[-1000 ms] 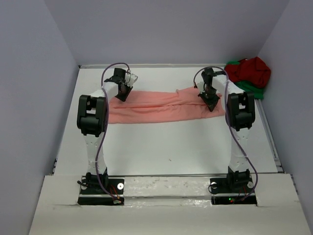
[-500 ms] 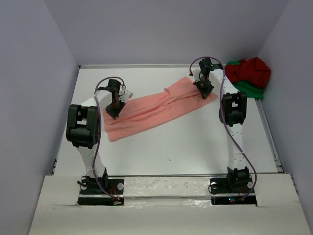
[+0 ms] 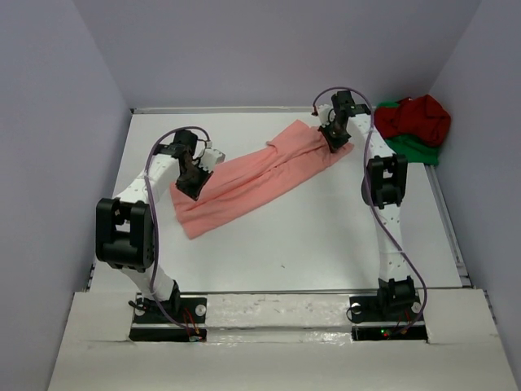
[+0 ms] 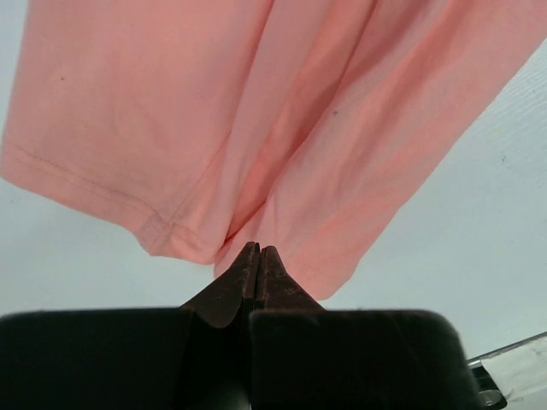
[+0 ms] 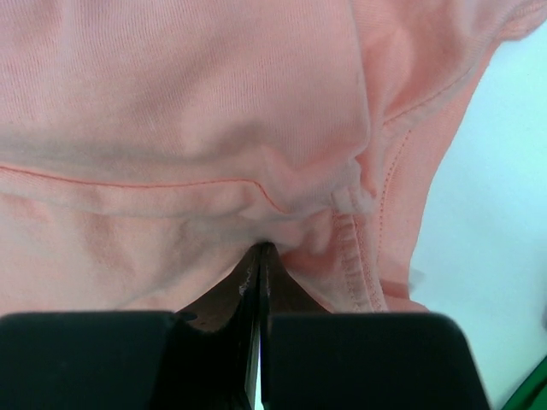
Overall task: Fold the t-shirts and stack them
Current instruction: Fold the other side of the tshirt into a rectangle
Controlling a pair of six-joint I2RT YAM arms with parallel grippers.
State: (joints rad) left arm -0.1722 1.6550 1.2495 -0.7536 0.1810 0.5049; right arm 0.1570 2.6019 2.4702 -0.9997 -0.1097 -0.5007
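The salmon-pink t-shirt [image 3: 260,175] lies stretched as a long folded band, slanting from the near left to the far right of the table. My left gripper [image 3: 192,181] is shut and empty above its left end, and the cloth [image 4: 256,128] fans out beyond the tips. My right gripper [image 3: 335,137] is shut on its right end near the collar seam [image 5: 346,213]. The dark red t-shirt [image 3: 417,118] lies bunched on the bright green t-shirt [image 3: 411,147] in the far right corner.
The white table [image 3: 309,236] is walled by grey panels on the left, back and right. The bunched shirts sit close to the right arm's far side. A green edge [image 5: 530,397] shows at the right wrist view's corner.
The pink shirt has swung from lying level across the table to a slant: my left gripper pulled its end nearer and leftward, my right gripper carried its end farther back.
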